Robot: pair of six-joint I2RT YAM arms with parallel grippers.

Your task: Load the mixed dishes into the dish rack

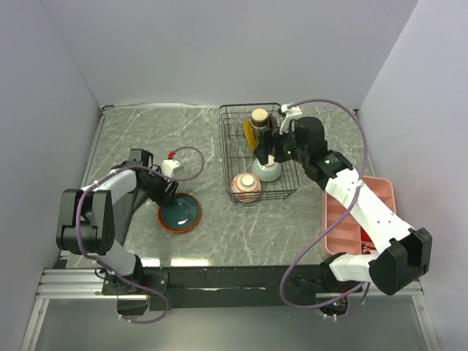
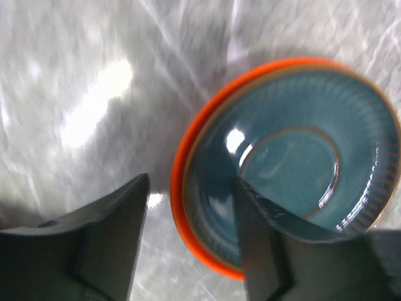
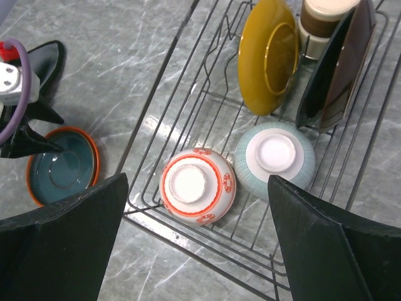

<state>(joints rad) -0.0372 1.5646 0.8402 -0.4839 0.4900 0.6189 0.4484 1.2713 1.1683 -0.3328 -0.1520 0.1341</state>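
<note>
The teal plate (image 1: 180, 212) with an orange-red rim lies on the table left of the dish rack (image 1: 224, 155). My left gripper (image 1: 170, 194) is open at the plate's far-left edge. In the left wrist view the rim (image 2: 188, 188) lies between the jaws, one finger (image 2: 276, 244) over the plate, the other (image 2: 113, 238) outside it. My right gripper (image 1: 265, 152) is open and empty above the rack (image 3: 188, 246). Below it lie the upturned red floral bowl (image 3: 197, 186) and mint-green bowl (image 3: 274, 157). The tan cup (image 3: 322, 22) stands at the rack's back.
A yellow plate (image 3: 268, 53) and a dark dish (image 3: 341, 63) stand on edge in the rack's back half. A pink compartment tray (image 1: 358, 219) lies at the right, under my right arm. White walls close the left, back and right sides.
</note>
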